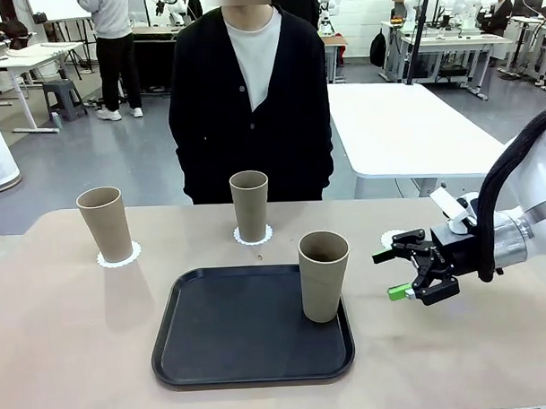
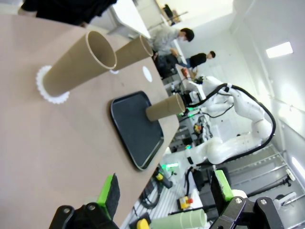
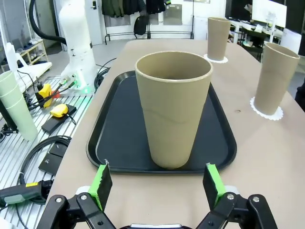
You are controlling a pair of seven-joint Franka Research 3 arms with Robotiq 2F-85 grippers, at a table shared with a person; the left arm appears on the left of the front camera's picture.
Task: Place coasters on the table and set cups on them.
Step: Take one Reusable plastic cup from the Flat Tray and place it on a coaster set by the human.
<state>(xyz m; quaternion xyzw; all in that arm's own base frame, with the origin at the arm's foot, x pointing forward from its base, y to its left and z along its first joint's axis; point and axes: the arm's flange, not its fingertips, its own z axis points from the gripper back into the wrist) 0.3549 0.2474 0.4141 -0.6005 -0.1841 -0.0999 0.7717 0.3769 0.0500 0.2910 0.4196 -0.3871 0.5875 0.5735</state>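
Front view: from left to right, two cups [image 1: 105,224] [image 1: 250,205] are standing on their coasters [image 1: 119,256] [image 1: 253,235] on the table [image 1: 62,337], while the third cup [image 1: 324,275] is waiting at the right edge of the black tray [image 1: 224,336]. The third coaster [image 1: 392,239] is lying bare just behind the right gripper [image 1: 403,272], which is facing that cup with fingers apart. The left gripper [image 2: 164,195] is hovering over the table, fingers spread and empty. Two settings appear finished; one cup remains to be moved.
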